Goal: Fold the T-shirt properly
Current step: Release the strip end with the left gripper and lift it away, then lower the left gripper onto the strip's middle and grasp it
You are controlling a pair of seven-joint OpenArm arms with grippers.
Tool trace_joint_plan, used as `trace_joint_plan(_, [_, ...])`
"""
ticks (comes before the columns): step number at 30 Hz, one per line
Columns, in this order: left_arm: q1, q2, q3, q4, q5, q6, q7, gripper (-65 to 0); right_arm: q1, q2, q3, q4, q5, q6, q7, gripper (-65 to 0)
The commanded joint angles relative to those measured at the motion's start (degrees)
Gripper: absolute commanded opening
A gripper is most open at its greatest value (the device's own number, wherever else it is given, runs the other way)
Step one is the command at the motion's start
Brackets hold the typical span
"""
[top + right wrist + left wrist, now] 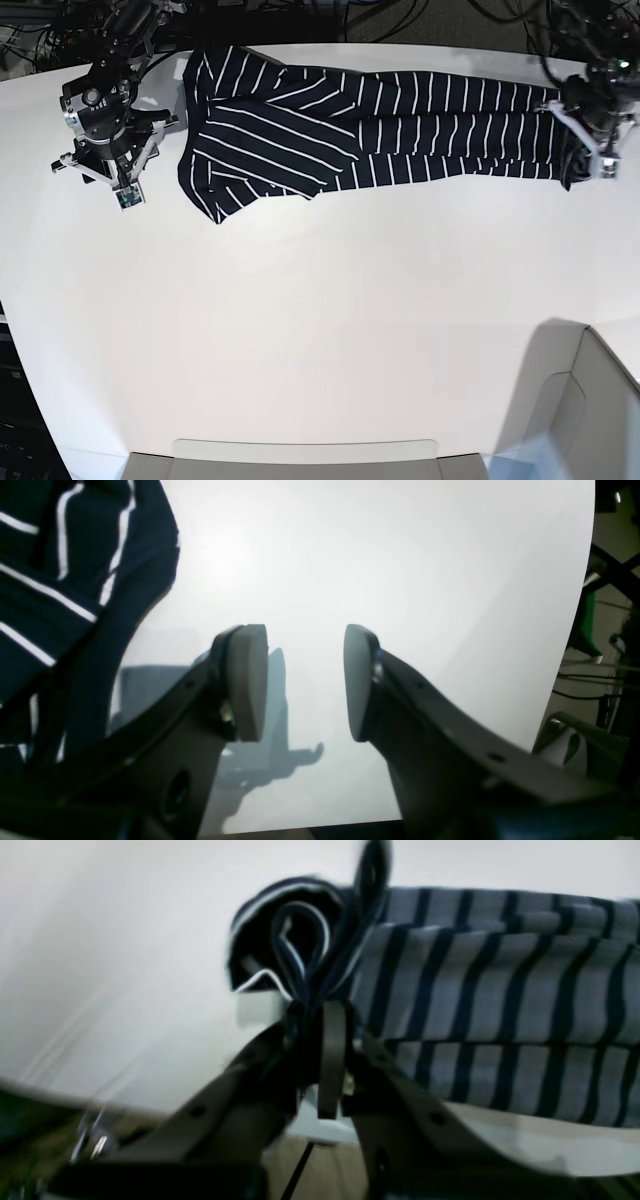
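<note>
The dark navy T-shirt (360,125) with thin white pinstripes lies stretched in a long band across the far side of the white table (320,330). My left gripper (585,165) is at the shirt's right end and is shut on a bunched edge of the fabric (310,965), as the left wrist view shows. My right gripper (120,185) is open and empty over bare table, just left of the shirt's folded left end (60,580).
A grey box or bin corner (590,410) stands at the front right of the table. A pale tray edge (300,455) runs along the front edge. Cables and frame parts crowd the back edge.
</note>
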Motion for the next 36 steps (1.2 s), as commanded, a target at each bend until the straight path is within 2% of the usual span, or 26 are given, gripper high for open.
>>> trace_joint_plan(1, [-0.1, 0.8, 1.4, 0.8, -0.8, 0.1, 0.3, -65.0, 1.2, 0.4, -0.1, 0.9, 0.1, 0.6, 0.6, -39.7])
trace_joint_plan(16, [-0.1, 11.2, 19.8, 1.0, -1.0, 0.1, 0.3, -65.0, 1.2, 0.4, -0.1, 0.8, 0.1, 0.6, 0.6, -39.7])
trace_joint_plan(21, [-0.2, 12.0, 24.4, 0.8, -0.6, 0.1, 0.3, -65.0, 1.2, 0.4, -0.1, 0.8, 0.1, 0.6, 0.6, -39.7])
trace_joint_plan(26, [-0.2, 11.5, 24.9, 0.2, -0.5, 0.1, 0.3, -65.0, 1.2, 0.4, -0.1, 0.7, 0.1, 0.6, 0.6, -39.6])
trace_joint_plan(27, [-0.1, 10.8, 24.9, 0.3, -0.9, 0.1, 0.3, -62.5, 1.2, 0.4, -0.1, 0.7, 0.1, 0.6, 0.6, -39.6])
trace_joint_plan(30, [-0.1, 10.2, 24.9, 0.5, -1.1, 0.1, 0.3, -48.5, 1.2, 0.3, -0.2, 0.4, 0.1, 0.6, 0.6, -39.6])
trace_joint_plan(32, [0.0, 10.2, 24.9, 0.5, -1.1, 0.1, 0.3, -42.9, 1.2, 0.3, -0.6, -0.1, 0.1, 0.6, 0.6, -39.6])
trace_joint_plan(36, [0.1, 10.5, 24.5, 0.7, -3.2, 0.1, 0.3, -42.7, 0.9, 0.3, -1.7, -0.1, 0.1, 0.6, 0.6, -39.6])
